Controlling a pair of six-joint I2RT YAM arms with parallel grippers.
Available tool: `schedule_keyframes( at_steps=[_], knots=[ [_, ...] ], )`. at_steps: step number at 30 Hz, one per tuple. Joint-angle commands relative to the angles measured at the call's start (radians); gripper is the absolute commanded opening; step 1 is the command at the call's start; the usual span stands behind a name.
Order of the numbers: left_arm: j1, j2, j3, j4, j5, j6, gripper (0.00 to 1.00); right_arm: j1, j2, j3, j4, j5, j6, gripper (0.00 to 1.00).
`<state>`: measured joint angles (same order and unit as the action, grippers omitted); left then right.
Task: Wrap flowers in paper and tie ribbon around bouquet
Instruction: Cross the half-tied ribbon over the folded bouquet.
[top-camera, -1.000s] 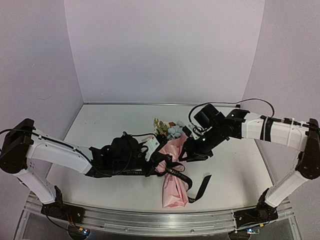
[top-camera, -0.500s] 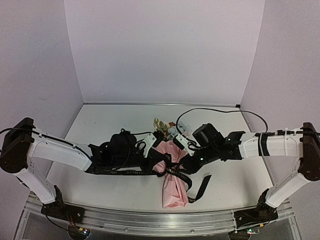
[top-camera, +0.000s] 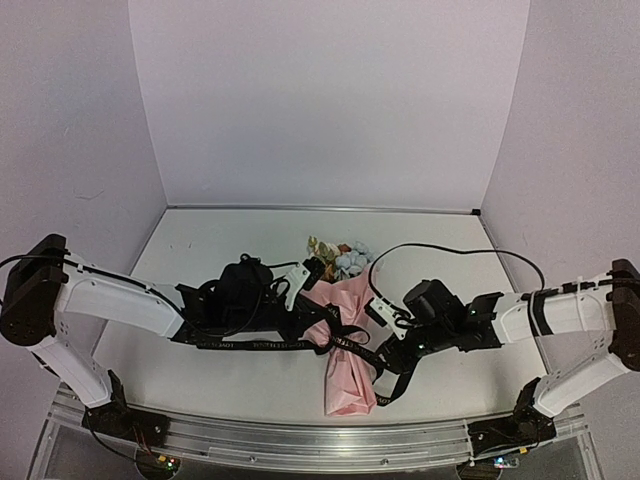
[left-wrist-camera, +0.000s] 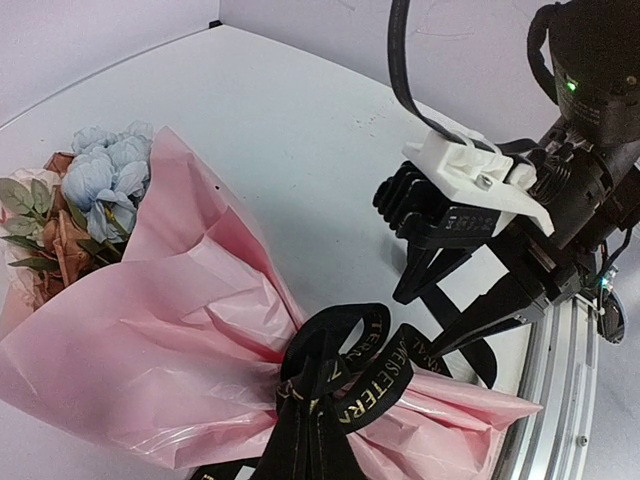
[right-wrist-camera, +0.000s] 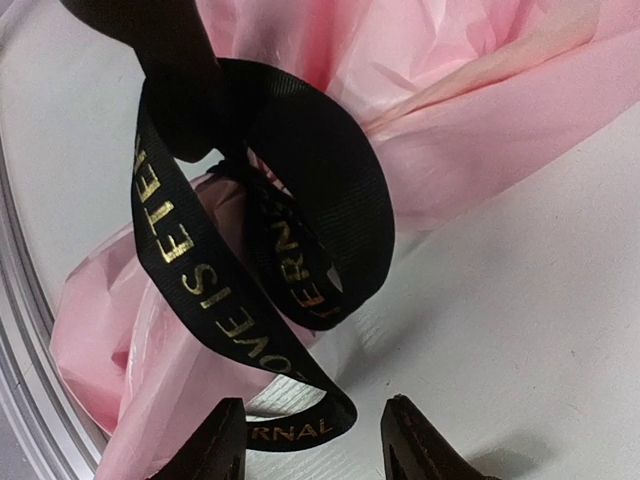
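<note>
Our right claw (right-wrist-camera: 312, 445) sits low over the bench (top-camera: 200, 250) near its near edge. Its jaws are apart and grip nothing. The loose tail of the ribbon (right-wrist-camera: 175, 250) lies flat on the surface just ahead of its fingertips, roughly in line with the gap.

Just beside it lies the bouquet (top-camera: 350, 385), on its side, with the narrow end towards the near edge. The paper (left-wrist-camera: 180, 330) is gathered into a cone, and the ribbon circles its waist in a slack, standing loop.

A little farther back, on the bouquet's left, our left claw (top-camera: 312, 295) is closed. A strand of ribbon runs from the waist towards it, and we judge that it pinches that strand, though its fingertips are hidden.

Farthest off, the flowers (left-wrist-camera: 100, 180) show from the wide end, towards the middle of the bench.

We judge the wrapping done and the tying in hand, with the knot not yet drawn tight. The next move calls for the right claw to close on the tail and pull away from the left. That should cinch the loop without dragging the bouquet or tearing the paper.
</note>
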<state>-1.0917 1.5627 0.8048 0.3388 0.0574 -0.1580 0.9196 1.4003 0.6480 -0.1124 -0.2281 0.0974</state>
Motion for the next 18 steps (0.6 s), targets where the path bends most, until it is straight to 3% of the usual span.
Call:
schedule_keyframes(
  at_steps=[1, 18],
  knots=[
    [0.008, -0.012, 0.052, 0.005, 0.002, -0.015, 0.0, -0.005, -0.006, -0.033, 0.089, 0.02, 0.03, 0.46],
    [0.027, -0.025, 0.085, -0.027, 0.015, -0.034, 0.0, -0.033, 0.113, -0.103, 0.31, -0.021, 0.225, 0.4]
  ],
)
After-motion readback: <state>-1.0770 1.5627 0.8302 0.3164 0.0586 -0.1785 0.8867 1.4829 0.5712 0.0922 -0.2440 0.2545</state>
